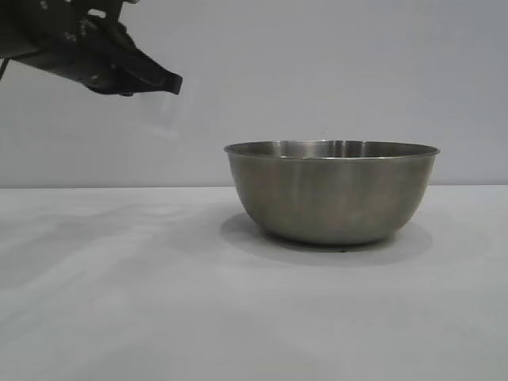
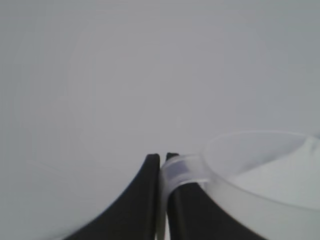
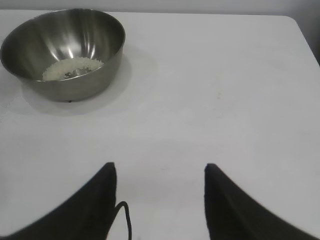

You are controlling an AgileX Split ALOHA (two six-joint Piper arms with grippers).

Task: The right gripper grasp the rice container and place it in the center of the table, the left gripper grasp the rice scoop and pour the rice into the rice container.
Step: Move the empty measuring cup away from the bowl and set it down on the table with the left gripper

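Presently the black two-fingered left hand (image 2: pixel 161 165), up left of the brushed-steel round bowl (image 1: pixel 332 192), pinches the small translucent plastic cup (image 2: pixel 250 175) by its handle. White rice grains (image 3: pixel 72 68) lie in the bowl on the white surface (image 3: pixel 200 100); the right hand (image 3: pixel 160 172) stands apart, empty and parted.

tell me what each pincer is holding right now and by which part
The left pincer grips the rice scoop by the little side handle at its rim. The right pincer stands open over the table, holding nothing.
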